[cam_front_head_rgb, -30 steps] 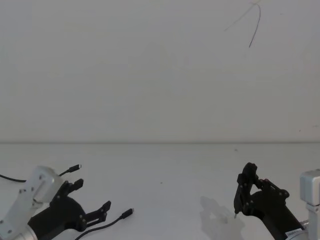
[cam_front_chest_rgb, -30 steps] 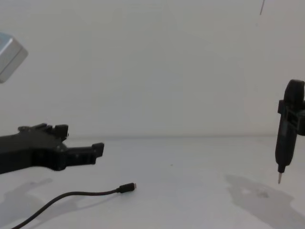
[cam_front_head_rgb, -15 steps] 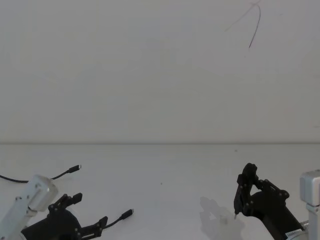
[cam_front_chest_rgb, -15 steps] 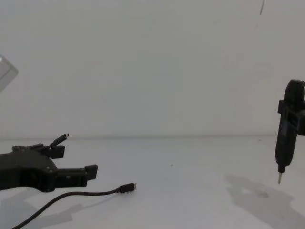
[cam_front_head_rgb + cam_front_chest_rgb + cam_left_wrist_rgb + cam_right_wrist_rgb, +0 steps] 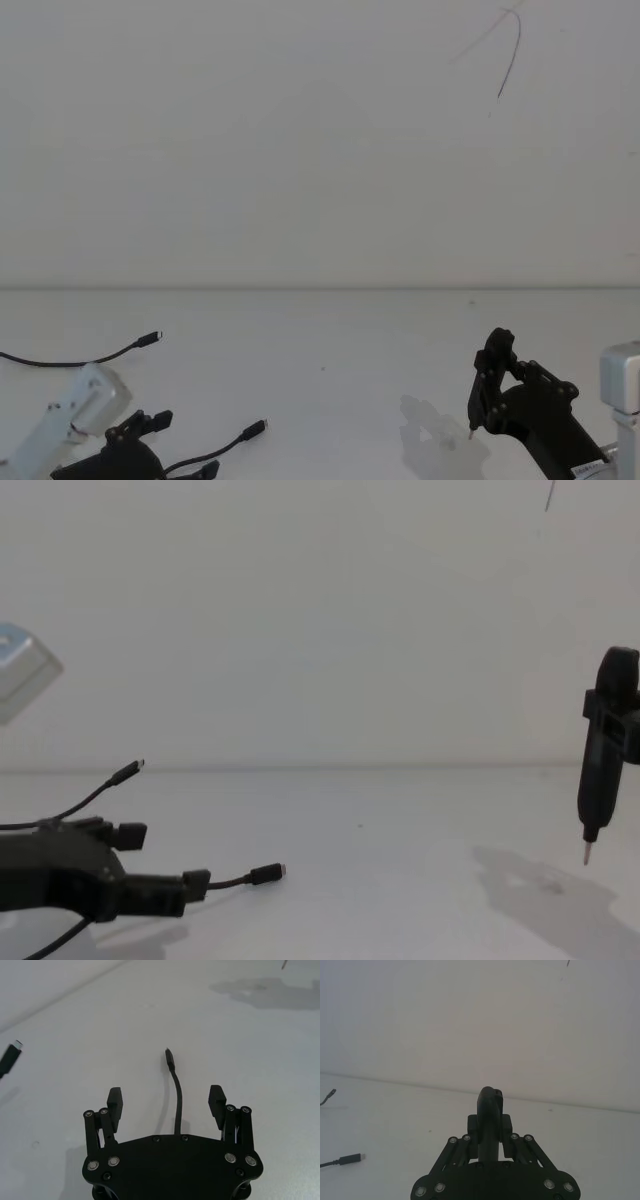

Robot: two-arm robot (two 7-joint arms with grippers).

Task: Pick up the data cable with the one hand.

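Two fingers of left gripper spread wide, low over table, straddling cable behind plug, gap each side. Right gripper clamps pen tool, well apart.

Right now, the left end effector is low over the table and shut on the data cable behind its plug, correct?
Not shut. The left end effector is low over the table, but it is open: the left wrist view shows the data cable running between its spread fingers, touching neither, behind the plug.
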